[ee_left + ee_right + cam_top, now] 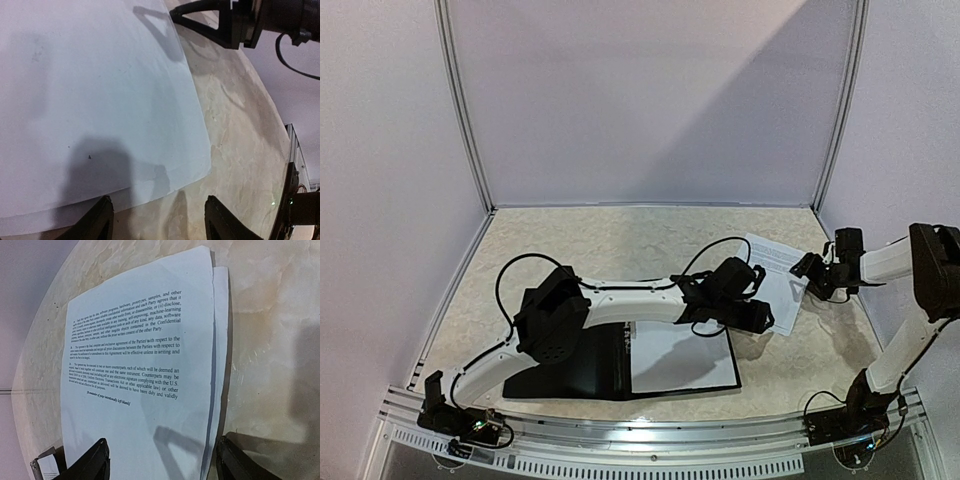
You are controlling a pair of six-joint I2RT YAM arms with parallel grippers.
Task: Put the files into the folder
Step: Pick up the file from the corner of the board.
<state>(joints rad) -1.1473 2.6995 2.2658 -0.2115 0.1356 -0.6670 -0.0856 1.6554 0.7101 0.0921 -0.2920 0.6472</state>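
As left arm (pixel 620 303) extends, hand (pixel 159 220) gapes.

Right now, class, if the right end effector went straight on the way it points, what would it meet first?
The files, the printed sheets lying directly ahead of the open right end effector. Depth is unclear, so it might skim over them toward the table instead.

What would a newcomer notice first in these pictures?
The open black folder lies near the table's front edge, its right half white, with the left arm stretched above it. Beyond it to the right lie the printed files, two sheets slightly offset, between the open left tool and the open right tool.
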